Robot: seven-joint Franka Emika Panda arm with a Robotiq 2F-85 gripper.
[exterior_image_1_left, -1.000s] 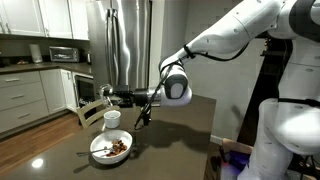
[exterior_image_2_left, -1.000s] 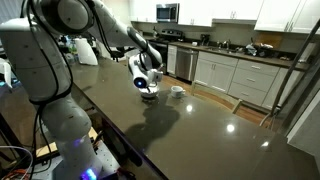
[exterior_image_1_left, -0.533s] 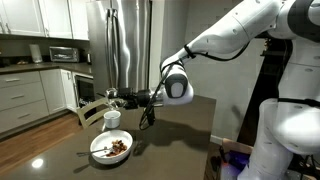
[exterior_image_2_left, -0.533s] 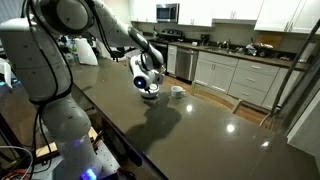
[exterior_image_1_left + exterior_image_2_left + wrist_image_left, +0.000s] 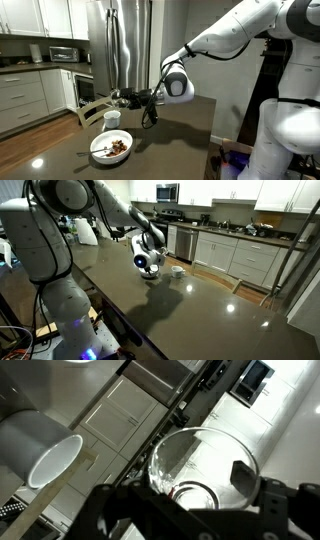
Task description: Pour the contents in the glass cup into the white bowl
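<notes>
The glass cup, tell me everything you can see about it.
The glass cup is a small clear tumbler with a round rim, and it looks empty. The claw is shut on its sides, holding it tipped over in the air above the dark table, near the white mug.

We see a dark, glossy table (image 5: 170,150) across the lower frame. At lower left it carries a white bowl (image 5: 99,152), with a white mug (image 5: 112,119) just behind it.
</notes>
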